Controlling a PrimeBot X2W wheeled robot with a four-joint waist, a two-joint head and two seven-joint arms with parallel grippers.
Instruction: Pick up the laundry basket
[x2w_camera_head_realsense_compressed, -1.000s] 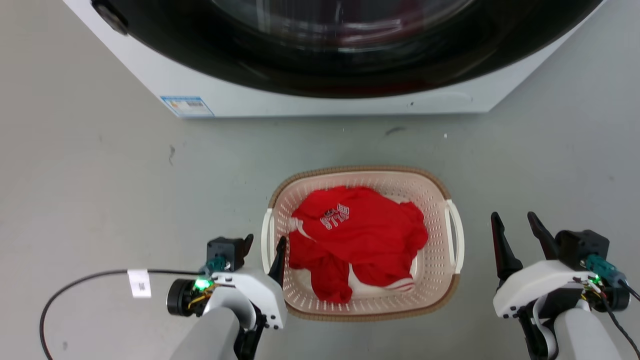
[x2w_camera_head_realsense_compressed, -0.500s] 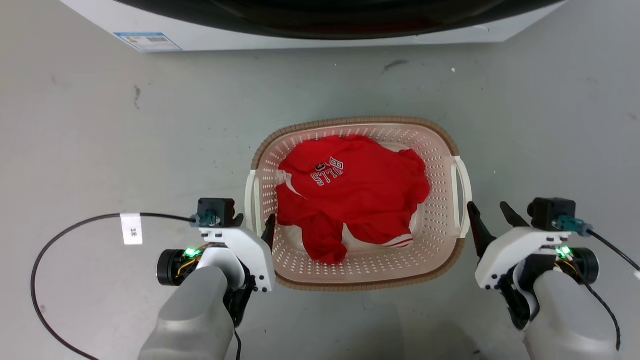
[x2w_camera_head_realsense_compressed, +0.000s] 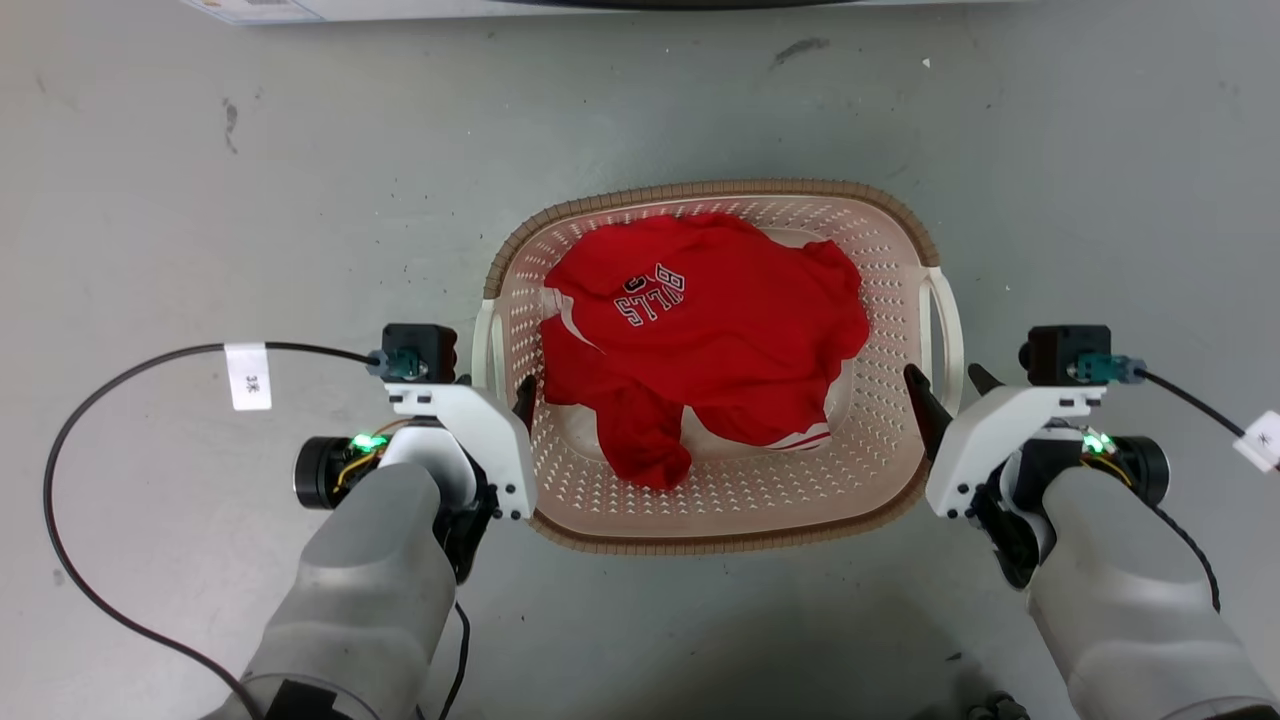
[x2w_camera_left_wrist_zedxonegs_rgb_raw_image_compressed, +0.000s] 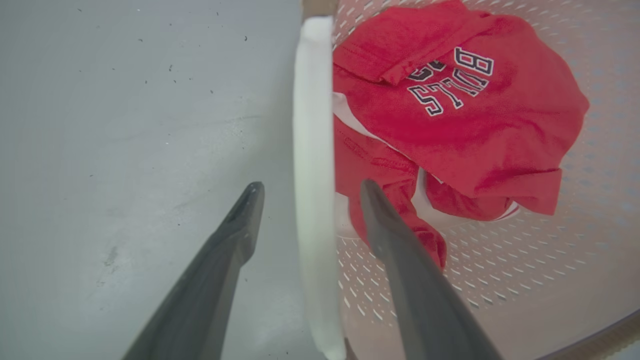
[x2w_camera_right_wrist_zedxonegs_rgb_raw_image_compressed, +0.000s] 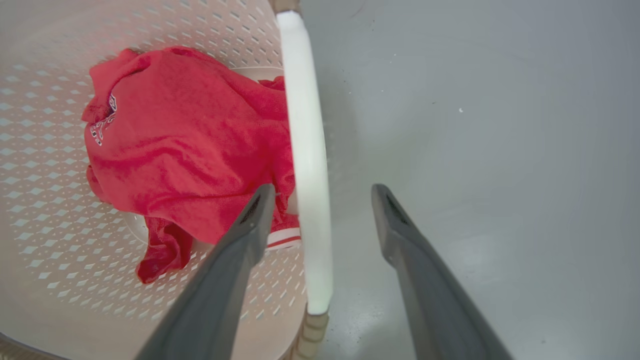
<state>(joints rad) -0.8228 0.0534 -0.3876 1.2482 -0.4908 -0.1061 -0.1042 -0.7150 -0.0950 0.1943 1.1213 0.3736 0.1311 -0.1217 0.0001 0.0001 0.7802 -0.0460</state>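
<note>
The laundry basket sits on the grey floor right in front of the robot, between its two arms, with a crumpled red shirt with lettering lying inside. The left tool is spread wide across the basket's white left handle, one dark finger outside over the floor and the other inside the basket beside the shirt. The right tool mirrors it, also wide, straddling the white right handle with one finger inside and one outside. Neither tool is clamped on its handle; a gap shows at each outer finger.
</note>
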